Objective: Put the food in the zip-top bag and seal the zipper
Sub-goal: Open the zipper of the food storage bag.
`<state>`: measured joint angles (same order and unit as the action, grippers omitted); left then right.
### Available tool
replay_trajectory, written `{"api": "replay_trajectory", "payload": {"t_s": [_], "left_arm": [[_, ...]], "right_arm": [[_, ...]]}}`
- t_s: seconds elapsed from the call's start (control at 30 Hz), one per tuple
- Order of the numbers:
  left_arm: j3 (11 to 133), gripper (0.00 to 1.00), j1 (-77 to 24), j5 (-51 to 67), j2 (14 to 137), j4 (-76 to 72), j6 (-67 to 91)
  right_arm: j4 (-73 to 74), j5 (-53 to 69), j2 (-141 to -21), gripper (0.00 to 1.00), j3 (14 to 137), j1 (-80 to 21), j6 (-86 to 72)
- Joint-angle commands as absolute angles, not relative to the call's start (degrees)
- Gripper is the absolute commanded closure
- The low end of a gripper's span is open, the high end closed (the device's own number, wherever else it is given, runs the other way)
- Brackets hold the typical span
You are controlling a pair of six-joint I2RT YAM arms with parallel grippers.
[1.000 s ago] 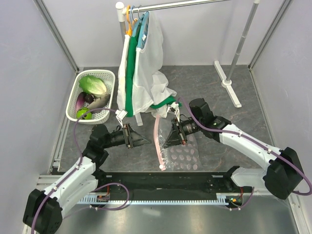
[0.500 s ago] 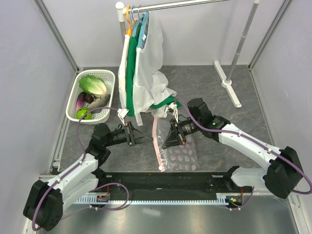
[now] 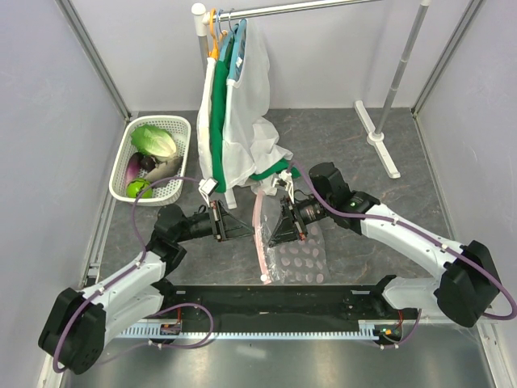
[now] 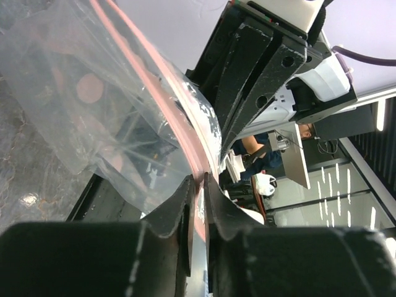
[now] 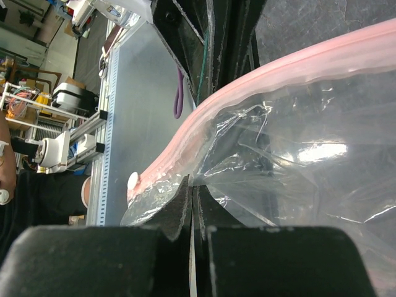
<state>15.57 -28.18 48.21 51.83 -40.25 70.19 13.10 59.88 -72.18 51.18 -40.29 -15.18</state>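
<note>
The left end effector (image 3: 247,232) has slid rightward over the table (image 3: 363,137) until its tips reach the zipper (image 3: 258,244). Its jaws have narrowed from well apart to what looks like a pinch on that pink strip. The right end effector (image 3: 276,233) has edged slightly left, and the zip-top bag (image 3: 305,260) has shifted with it.

Clear dotted zip-top bag (image 3: 303,259) centre, pink zipper (image 3: 259,242) curved along its mouth, food (image 3: 153,142) piled left
</note>
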Motion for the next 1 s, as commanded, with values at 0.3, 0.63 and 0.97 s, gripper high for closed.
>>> {"api": "replay_trajectory", "payload": {"t_s": [0.3,0.63,0.97], "left_arm": [[21.53,0.98,-27.6,39.67,44.49,-5.41,55.3],[33.65,0.98,-27.6,23.91,46.22,23.72,44.39],[47.09,0.98,-34.71,25.85,50.71,24.16,47.55]], "right_arm": [[28.24,58.8,-70.93,1.0,59.4,-36.75,-6.26],[43.68,43.69,-71.01,0.94,63.19,-32.52,2.64],[47.02,33.14,-73.74,0.15,78.64,-32.69,-4.12]]}}
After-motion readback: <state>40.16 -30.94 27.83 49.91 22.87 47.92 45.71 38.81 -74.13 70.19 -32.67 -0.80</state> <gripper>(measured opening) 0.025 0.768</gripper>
